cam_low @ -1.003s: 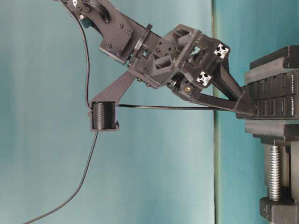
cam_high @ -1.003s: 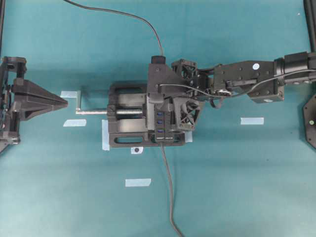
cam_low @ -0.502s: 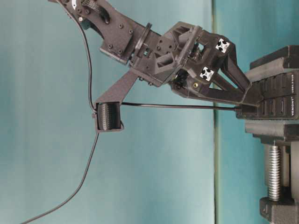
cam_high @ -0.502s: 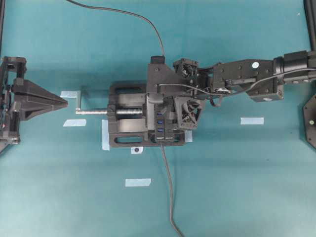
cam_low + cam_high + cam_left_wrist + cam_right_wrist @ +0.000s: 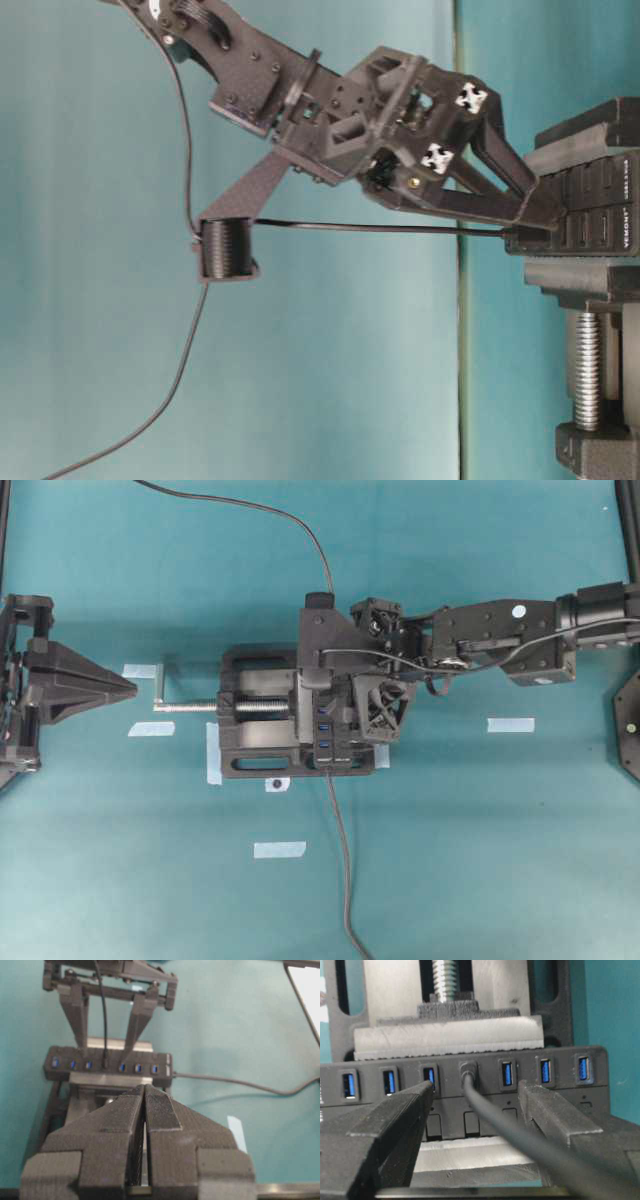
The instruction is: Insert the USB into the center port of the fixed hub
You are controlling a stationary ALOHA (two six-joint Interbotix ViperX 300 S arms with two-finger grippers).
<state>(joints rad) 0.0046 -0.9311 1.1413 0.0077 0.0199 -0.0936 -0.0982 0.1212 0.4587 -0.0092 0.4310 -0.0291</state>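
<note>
The fixed hub (image 5: 470, 1090) is clamped in a black vise, its row of blue ports facing my right wrist camera. The USB (image 5: 468, 1071) sits plugged in the center port, filling it and hiding the slot's blue. Its grey cable (image 5: 520, 1145) trails back toward the camera. My right gripper (image 5: 475, 1087) is open, one finger on each side of the plug and touching nothing. From table level the same gripper (image 5: 548, 217) stands spread at the hub (image 5: 590, 215). My left gripper (image 5: 145, 1089) (image 5: 133, 687) is shut and empty, far left of the vise.
The vise (image 5: 255, 730) has a silver screw and handle (image 5: 190, 707) pointing left. The hub's own cable (image 5: 340, 860) runs to the near edge. The USB's cable (image 5: 250, 508) loops off the far side. Blue tape marks (image 5: 510, 724) lie on the teal mat.
My right gripper has opened off the USB, its fingers now spread apart. The plug stays in the hub. The left arm has not moved.
</note>
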